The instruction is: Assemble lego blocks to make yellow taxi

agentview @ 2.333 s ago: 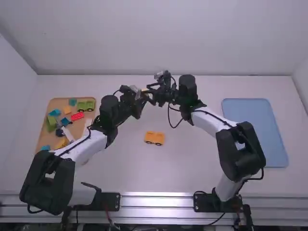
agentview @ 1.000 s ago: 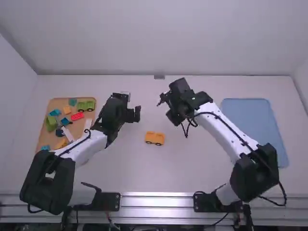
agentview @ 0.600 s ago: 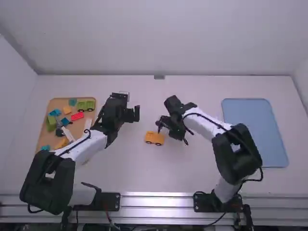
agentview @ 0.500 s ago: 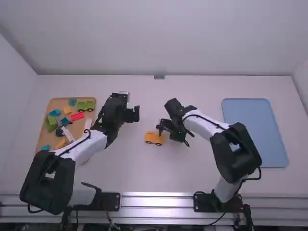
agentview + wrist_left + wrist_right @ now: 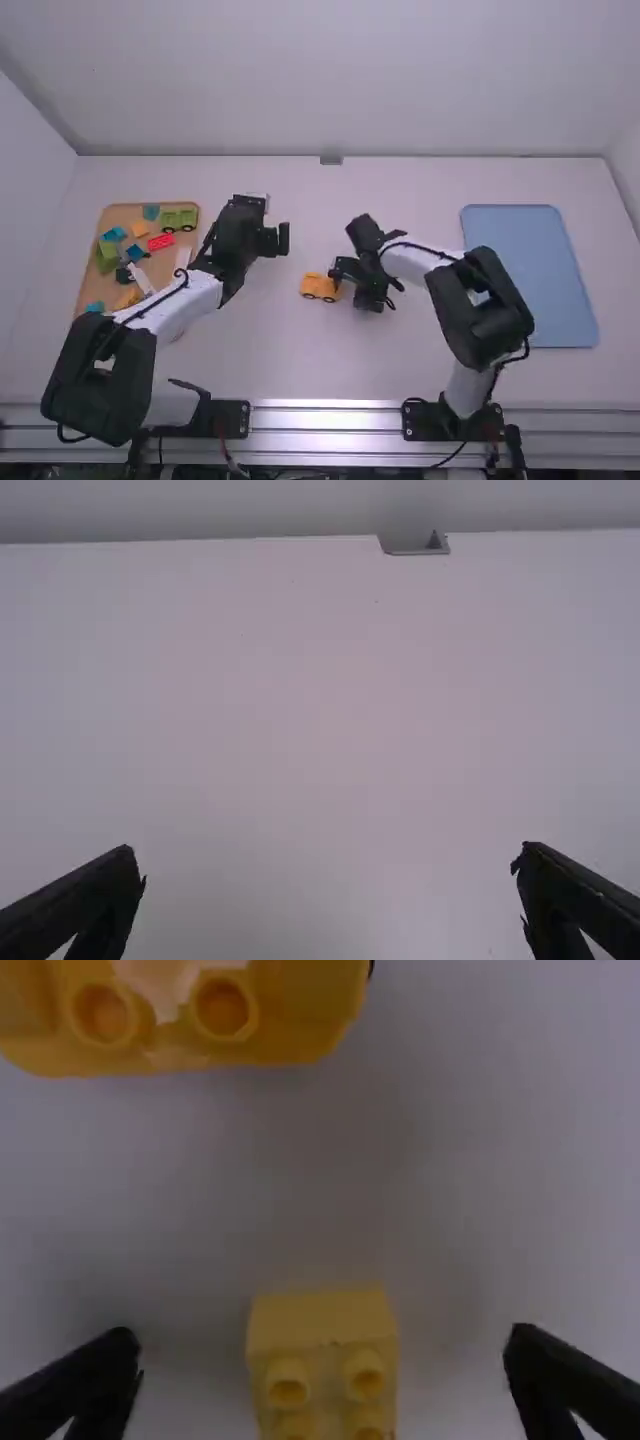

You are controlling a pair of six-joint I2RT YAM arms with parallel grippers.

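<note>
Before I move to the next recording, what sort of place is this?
Probably a robotics lab workstation: a left arm and right arm mounted at a metal rail, a white table, and a tray of toy blocks.

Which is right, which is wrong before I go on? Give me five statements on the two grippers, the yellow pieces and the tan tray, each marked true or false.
1. The right gripper is open, with the small yellow block between its fingers. True.
2. The small yellow block is joined to the yellow car base. False: a gap shows between them.
3. The left gripper holds a green block. False: it is open with nothing between its fingers.
4. The yellow car base has its wheels down. True.
5. The red block lies on the blue tray. False: it lies on the tan tray.
</note>
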